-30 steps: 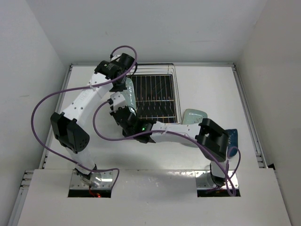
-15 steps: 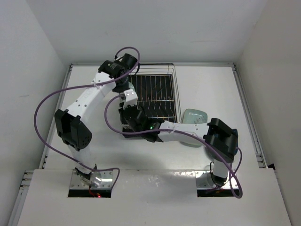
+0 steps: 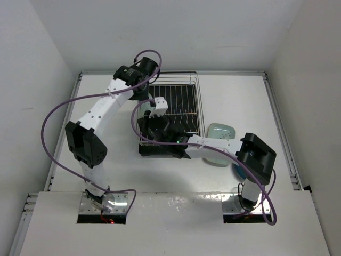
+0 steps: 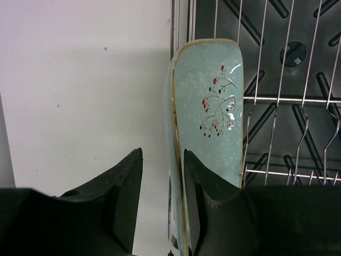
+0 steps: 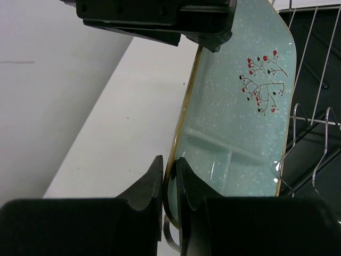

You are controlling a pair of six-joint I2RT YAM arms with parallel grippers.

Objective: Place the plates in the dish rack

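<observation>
Showing the white counter (image 3: 240, 96) from above, the top view places the dish rack (image 3: 184, 104), chrome wire over a black tray, against the far edge and somewhat left of the middle.

The left arm (image 3: 101, 109) rises from the near left corner and bends over the rack's far left corner. The right arm (image 3: 213, 150) reaches from the near right corner across to the rack's near left side.

One mint-green plate (image 4: 213, 106), printed with a sprig of red berries, stands on edge along the left side of the rack, its face turned toward the bars. Whether its lower edge sits between the wires cannot be told. A second mint-green plate (image 3: 222, 132) lies flat on the counter just right of the rack, partly under the right arm. A sliver of the dark blue plate (image 3: 237, 172) shows beneath that arm's elbow, toward the near right corner.

The left claw (image 4: 163, 153) straddles the upright plate's rim with its fingers parted: the rim lies against one finger, and a clear gap separates it from the other. The right claw (image 5: 169, 160) is closed to a narrow slit on the same plate's gold-trimmed rim and grips it.
</observation>
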